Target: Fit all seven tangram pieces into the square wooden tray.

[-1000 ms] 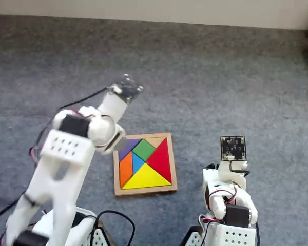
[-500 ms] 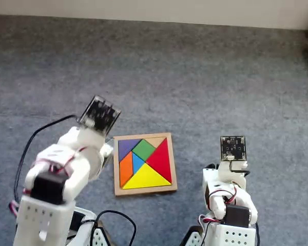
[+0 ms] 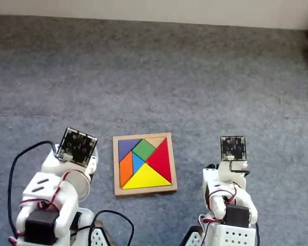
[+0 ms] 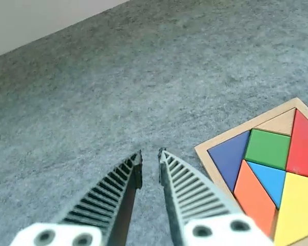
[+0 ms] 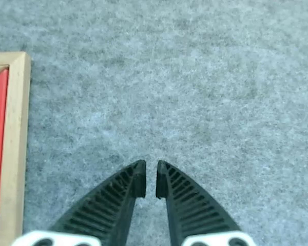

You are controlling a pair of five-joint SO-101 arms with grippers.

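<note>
The square wooden tray [image 3: 143, 191] lies on the grey carpet between the two arms. Inside it lie a purple piece [image 3: 125, 147], a green square [image 3: 143, 149], an orange piece [image 3: 126, 169], a blue triangle [image 3: 137, 162], a red triangle [image 3: 161, 159], a yellow triangle [image 3: 146, 178] and a tan triangle [image 3: 155, 141]. The left wrist view shows the tray's corner [image 4: 203, 149] beside my left gripper [image 4: 150, 154], which is shut and holds nothing. My right gripper [image 5: 147, 165] is shut over bare carpet, with the tray's edge [image 5: 18, 133] off to its side.
The left arm [image 3: 66, 169] is folded back left of the tray and the right arm [image 3: 228, 179] sits folded right of it. A pale wall strip [image 3: 154, 10] runs along the far edge of the carpet.
The left arm has drawn back from above the tray's upper left corner to a folded pose near its base. The right arm and the pieces have not moved.
</note>
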